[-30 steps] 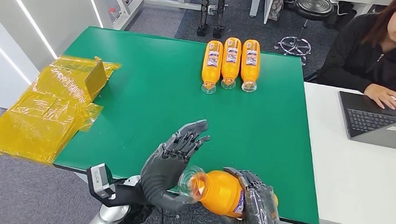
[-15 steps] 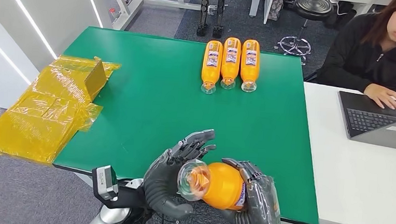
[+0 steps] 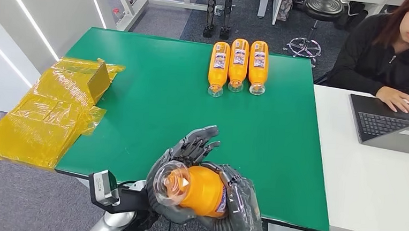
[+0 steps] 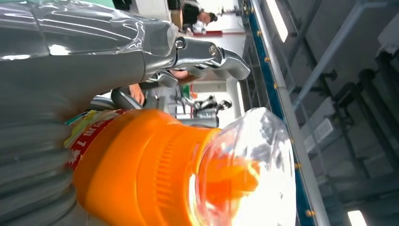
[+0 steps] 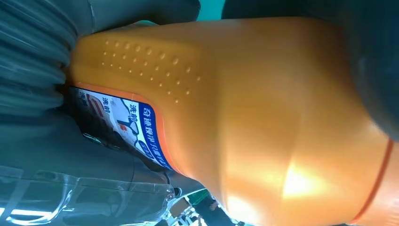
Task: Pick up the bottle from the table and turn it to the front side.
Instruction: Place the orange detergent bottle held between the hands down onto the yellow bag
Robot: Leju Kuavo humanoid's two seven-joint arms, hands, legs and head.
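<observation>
The orange bottle (image 3: 197, 191) is held clear of the green table (image 3: 154, 107), near its front edge, with the clear cap end (image 3: 169, 182) pointed up toward the head camera. The right hand (image 3: 242, 209) is wrapped around the labelled body, its fingers closed over the far side, while the left hand (image 3: 180, 162) is cupped against the neck and cap end, fingers partly spread, so that the bottle is supported between both. In the left wrist view the clear cap (image 4: 244, 169) and ribbed orange shoulder are seen close up; in the right wrist view a dimpled patch and a blue-and-white label (image 5: 127, 127) are seen on the body. The bottle is judged to be stiff, smooth plastic, fairly light, and likely slippery on its glossy curves; a firmer hold is expected at the waisted, dimpled middle than at the rounded cap. Whether the label faces front cannot be told. Farther back, 3 matching bottles (image 3: 238, 65) are laid side by side, well apart from the hands. Yellow plastic wrapping (image 3: 52, 106) is lying at the table's left edge, and a person (image 3: 388, 57) is seated at a laptop (image 3: 389, 127) on the adjoining white desk. Nothing is judged to stand in the way of the turning.
</observation>
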